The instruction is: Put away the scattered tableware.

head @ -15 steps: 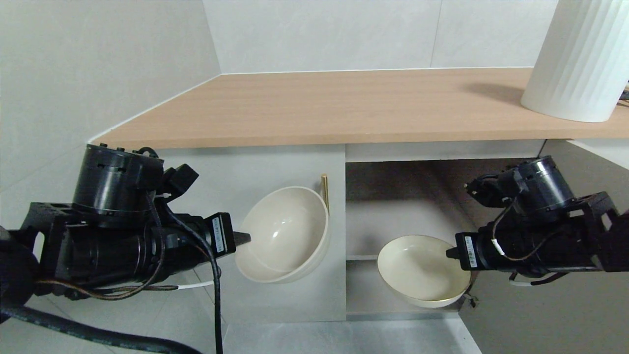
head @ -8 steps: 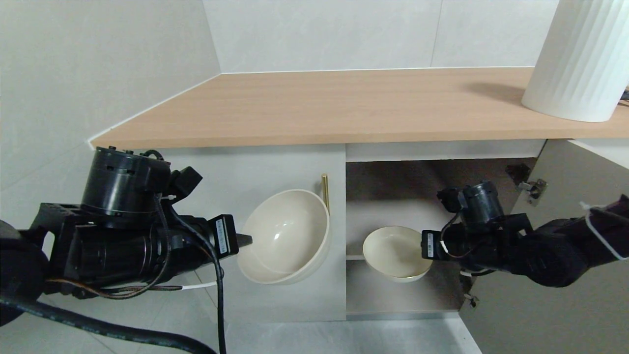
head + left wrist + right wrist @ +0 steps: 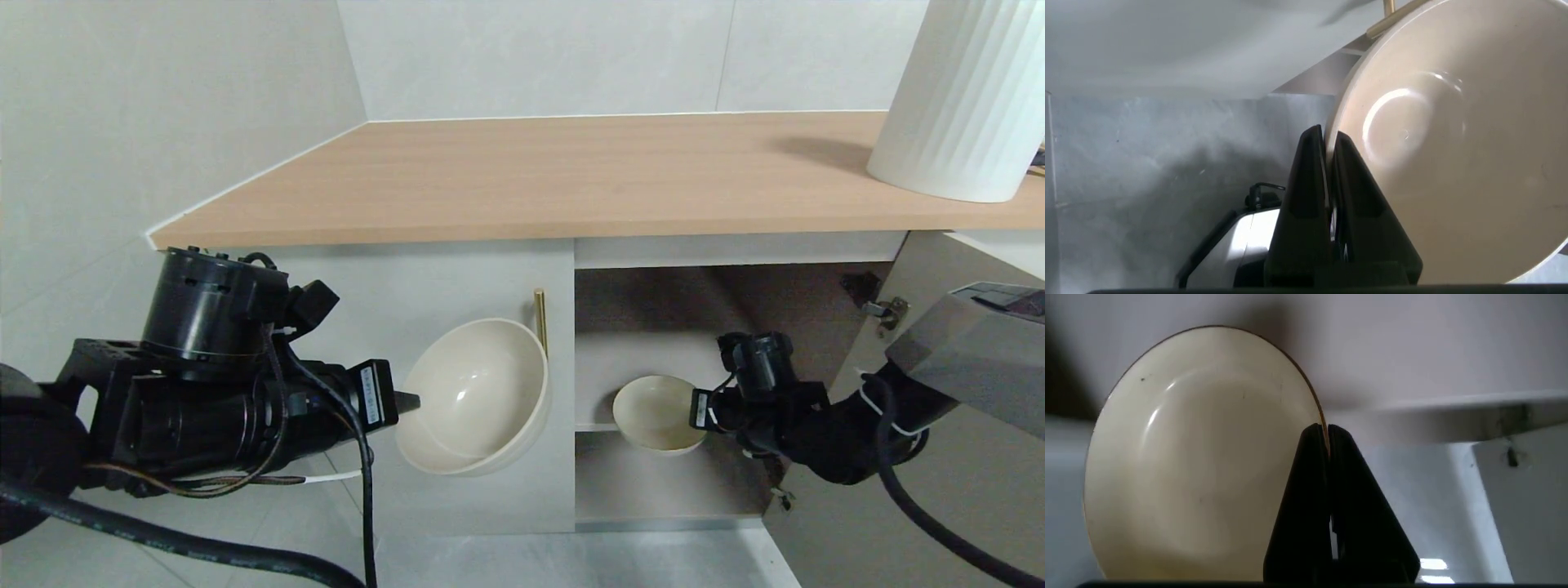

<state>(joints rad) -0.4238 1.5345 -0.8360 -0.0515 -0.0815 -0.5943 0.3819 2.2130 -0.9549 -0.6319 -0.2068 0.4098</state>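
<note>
My left gripper (image 3: 406, 400) is shut on the rim of a large cream bowl (image 3: 476, 395), held tilted in front of the closed left cabinet door (image 3: 457, 278). In the left wrist view, its fingers (image 3: 1327, 167) pinch that bowl (image 3: 1454, 139) at the edge. My right gripper (image 3: 700, 408) is shut on the rim of a smaller cream bowl (image 3: 657, 412) and holds it inside the open cabinet (image 3: 653, 327), just above the shelf (image 3: 592, 427). The right wrist view shows this gripper (image 3: 1327, 445) clamped on the small bowl (image 3: 1200, 449).
A wooden countertop (image 3: 571, 175) runs above the cabinet, with a white ribbed container (image 3: 963, 98) at its right end. A gold handle (image 3: 539, 318) sits on the closed door. The open right door (image 3: 922, 457) hangs beside my right arm. Grey floor (image 3: 571, 563) lies below.
My right arm has pushed forward into the cabinet, carrying the small bowl deeper and down over the shelf. The left gripper and its large bowl barely moved.
</note>
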